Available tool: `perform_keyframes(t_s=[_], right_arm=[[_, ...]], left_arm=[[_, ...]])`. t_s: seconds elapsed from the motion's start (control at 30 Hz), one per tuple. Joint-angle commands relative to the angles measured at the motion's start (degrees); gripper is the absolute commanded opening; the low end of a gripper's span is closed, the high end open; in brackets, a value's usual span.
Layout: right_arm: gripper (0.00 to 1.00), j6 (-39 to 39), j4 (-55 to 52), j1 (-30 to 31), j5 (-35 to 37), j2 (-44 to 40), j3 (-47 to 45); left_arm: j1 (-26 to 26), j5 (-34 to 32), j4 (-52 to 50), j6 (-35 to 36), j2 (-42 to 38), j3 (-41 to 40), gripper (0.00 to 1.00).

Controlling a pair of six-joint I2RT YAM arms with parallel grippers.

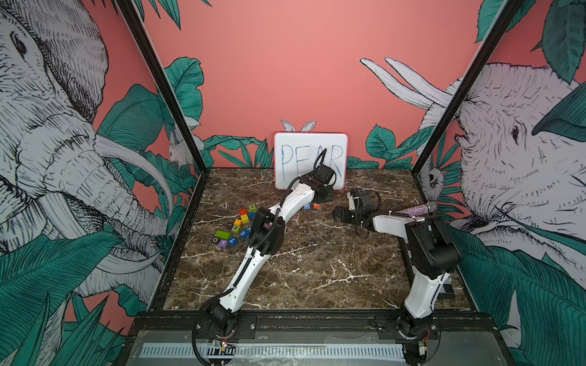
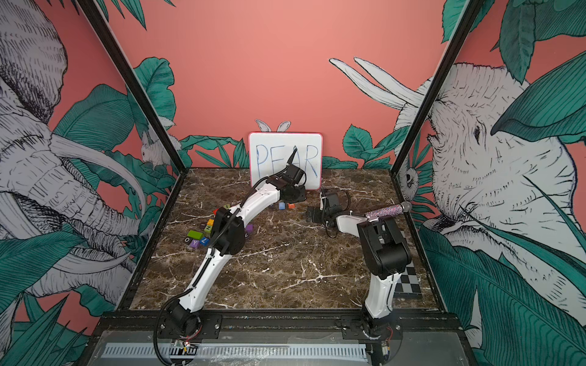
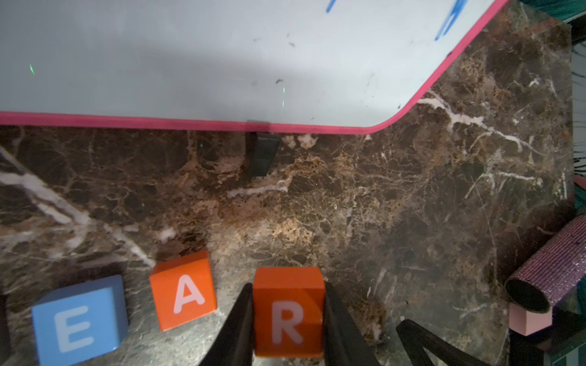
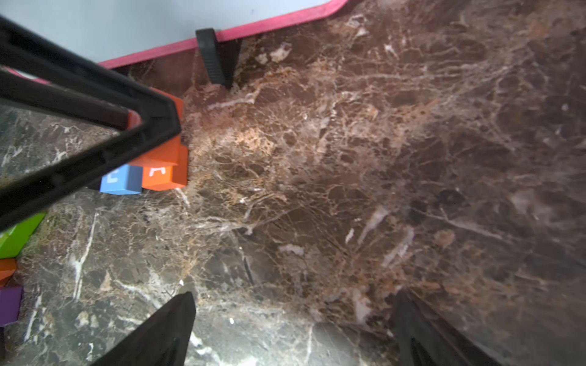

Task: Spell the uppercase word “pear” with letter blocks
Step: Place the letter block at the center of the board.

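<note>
In the left wrist view two letter blocks stand in a row on the marble: blue E [image 3: 79, 320] and orange A. My left gripper [image 3: 288, 285] is shut on the orange R, a black finger pressed on each side, with the block held up above the table. In both top views the blue block [image 1: 307, 206] and an orange one [image 2: 291, 206] show just in front of the whiteboard, under the left wrist. To their right my right gripper [image 4: 295, 294] stands open over bare marble, holding nothing.
The whiteboard [image 1: 310, 160] with PEAR handwritten in blue leans at the back, its black foot [image 3: 261, 155] near the row. A pile of other coloured blocks [image 1: 236, 229] lies at the left. A glittery purple microphone [image 1: 415, 209] and a checkered board [image 2: 409, 282] are at the right.
</note>
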Motion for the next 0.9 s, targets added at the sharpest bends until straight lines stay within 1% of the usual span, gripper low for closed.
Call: perform_keyframes(t_s=[0.0,0.4,0.43,0.47,0.87], right_arm=[[0.99,1.07,2.51,-0.32,-0.76,-1.60,-0.12],[0.99,1.25,2.64,-0.50,-1.03,-1.32,0.02],[0.99,1.26,2.64,-0.49,-1.06,-1.32,-0.01],[0.99,1.30,2.59,-0.50,-1.06,-1.32,-0.03],[0.99,1.27,2.64,-0.50,-1.08,-1.23,0.03]], left_arm=[[-0.32,-1.32,0.14,-1.06,0.51,1.73,0.00],[-0.35,-2.21,0.33,-0.45,1.72,2.09,0.00],[-1.88,-2.41,0.33,-0.37,1.76,2.08,0.00],[-2.02,-2.57,0.46,-0.36,1.87,2.04,0.00],[-2.20,-3.50,0.55,-0.01,2.37,2.07,0.00]])
